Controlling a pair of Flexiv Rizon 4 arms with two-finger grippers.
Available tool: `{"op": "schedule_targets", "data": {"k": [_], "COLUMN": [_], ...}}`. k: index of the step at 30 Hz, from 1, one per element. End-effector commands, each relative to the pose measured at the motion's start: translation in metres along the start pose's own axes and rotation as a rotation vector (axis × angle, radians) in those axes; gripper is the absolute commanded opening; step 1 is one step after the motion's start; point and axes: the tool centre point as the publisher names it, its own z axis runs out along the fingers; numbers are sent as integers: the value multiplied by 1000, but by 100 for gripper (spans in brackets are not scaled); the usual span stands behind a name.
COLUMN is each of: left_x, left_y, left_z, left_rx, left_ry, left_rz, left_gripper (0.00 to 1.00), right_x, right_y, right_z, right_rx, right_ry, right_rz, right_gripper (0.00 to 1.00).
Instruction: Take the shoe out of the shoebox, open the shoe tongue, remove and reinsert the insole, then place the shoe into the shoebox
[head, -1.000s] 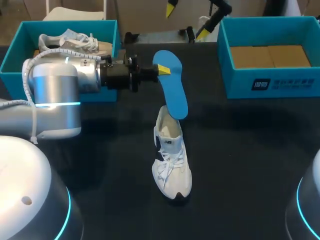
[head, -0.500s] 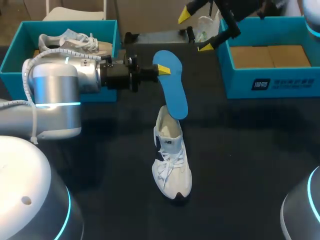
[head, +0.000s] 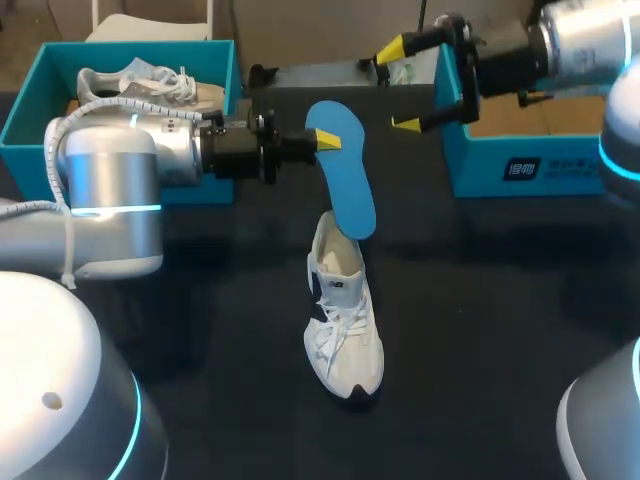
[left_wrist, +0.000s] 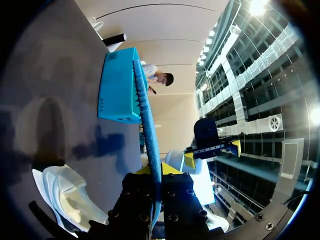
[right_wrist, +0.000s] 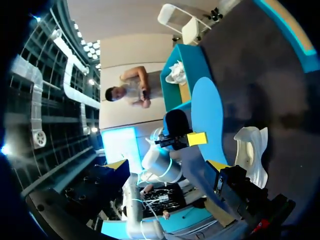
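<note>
Looks like the remove-and-reinsert bit: the left gripper (head: 326, 140) is clamped on the top end of the blue insole (head: 347, 190), which hangs mid-frame with its lower end right at the opening of the shoe (head: 343, 325), sitting just below centre. The right gripper (head: 399, 86) is in the upper right by the shoebox (head: 520, 165), fingers wide apart, holding nothing. Next I'd guess the insole needs feeding toe-first into the shoe, probably with the right gripper steadying it.
</note>
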Motion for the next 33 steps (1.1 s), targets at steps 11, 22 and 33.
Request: {"op": "schedule_targets", "data": {"k": [11,22,33], "left_x": [0,10,29], "left_y": [0,-21,-36], "left_z": [0,-23,-36], "left_rx": [-2,61,128], "left_ry": [-3,89,194], "left_rz": [0,396,1196], "left_gripper": [0,0,0], "right_x": [-19,-23,-26], "right_y": [0,2,10], "right_z": [5,4,1], "right_rx": [4,20,48], "right_ry": [251,251,264], "right_rz": [7,16,-49], "right_gripper": [100,100,100]}}
